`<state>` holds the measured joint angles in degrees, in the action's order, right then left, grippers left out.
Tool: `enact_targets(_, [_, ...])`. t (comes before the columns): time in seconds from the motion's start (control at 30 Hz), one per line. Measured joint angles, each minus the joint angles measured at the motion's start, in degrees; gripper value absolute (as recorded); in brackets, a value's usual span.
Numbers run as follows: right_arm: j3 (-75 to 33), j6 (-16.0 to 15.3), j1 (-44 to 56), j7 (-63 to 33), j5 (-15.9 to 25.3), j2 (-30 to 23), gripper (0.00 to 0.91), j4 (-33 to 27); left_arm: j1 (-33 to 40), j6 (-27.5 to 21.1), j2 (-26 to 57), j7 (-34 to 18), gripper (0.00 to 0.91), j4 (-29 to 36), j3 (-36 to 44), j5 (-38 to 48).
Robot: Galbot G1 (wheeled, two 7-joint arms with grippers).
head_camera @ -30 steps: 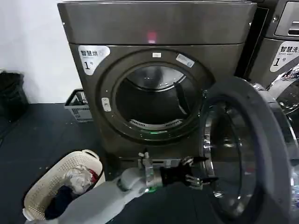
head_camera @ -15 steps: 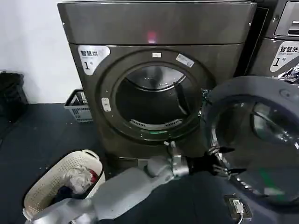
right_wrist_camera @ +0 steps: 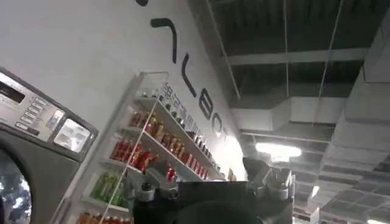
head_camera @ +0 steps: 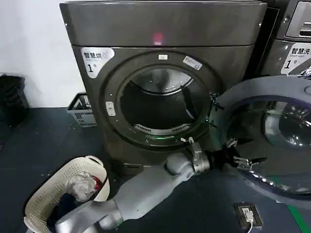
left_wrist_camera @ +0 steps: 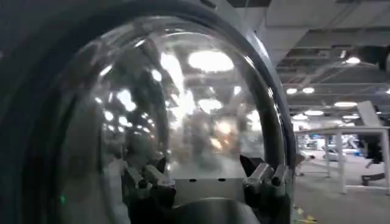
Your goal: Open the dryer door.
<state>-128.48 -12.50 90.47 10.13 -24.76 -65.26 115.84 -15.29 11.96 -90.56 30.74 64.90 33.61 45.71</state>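
The door (head_camera: pixel 272 141) stands swung wide at the dryer's (head_camera: pixel 160 82) right edge. The left gripper (head_camera: pixel 243 158) rests against its inner face, fingers spread, gripping nothing.

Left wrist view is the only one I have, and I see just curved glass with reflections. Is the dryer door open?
Observer: Yes. In the head view the dryer door stands swung wide to the right, and the drum opening is fully uncovered.
Operator: Where is my left gripper?
Observer: The left gripper is open, at the lower part of the door's inner face, on the hinge side.
Operator: And the right one?
Observer: The right gripper is open, raised towards the ceiling, away from the door.
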Motion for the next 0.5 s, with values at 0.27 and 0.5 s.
enact_targets(0.27, [0.54, 0.12, -0.26, -0.08, 0.12, 0.04, 0.907, 0.25, -0.77, 1.85, 0.7, 0.11, 0.907, 1.09, -0.18, -1.61])
enact_targets(0.5, [-0.09, 0.25, 0.15, -0.29, 0.25, 0.65, 0.907, -0.11, -2.39, 7.0, 3.47, -3.81, 0.907, 4.15, -0.19, -5.93])
